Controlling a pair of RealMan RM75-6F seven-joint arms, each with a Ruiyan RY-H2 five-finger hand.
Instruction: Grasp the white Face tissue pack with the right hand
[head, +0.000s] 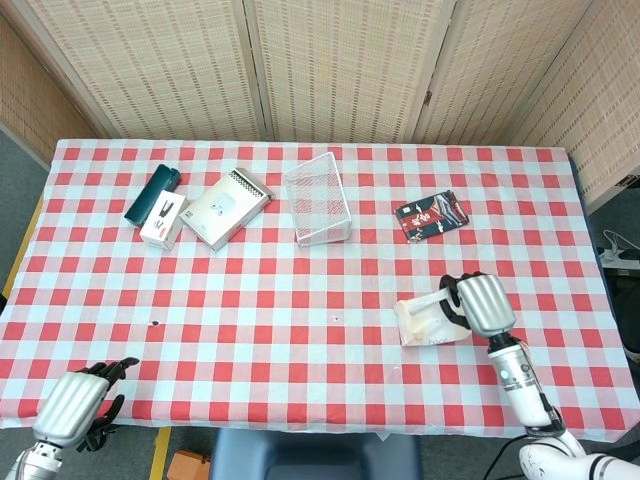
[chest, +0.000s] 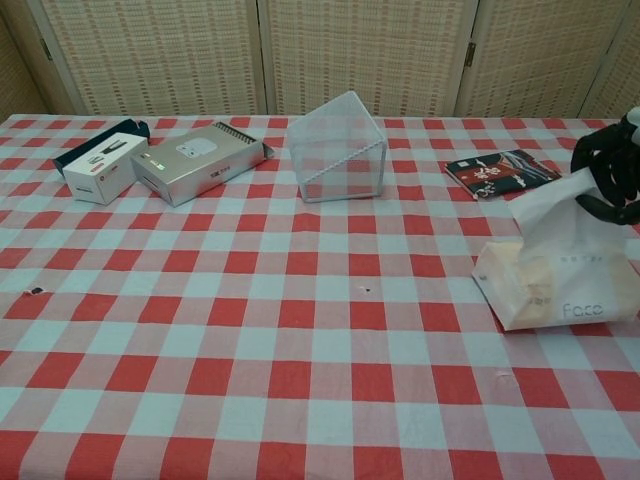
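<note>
The white Face tissue pack lies at the near right of the checked table, its printed side facing the chest camera. My right hand grips the pack's upper wrapper, which is pulled up into a peak while the bottom still rests on the cloth. My left hand hovers over the table's near left edge, fingers curled in on nothing, and shows only in the head view.
A wire mesh basket stands at the table's middle back. A dark patterned packet lies behind the tissue pack. At the back left are a silver box, a white box and a dark teal case.
</note>
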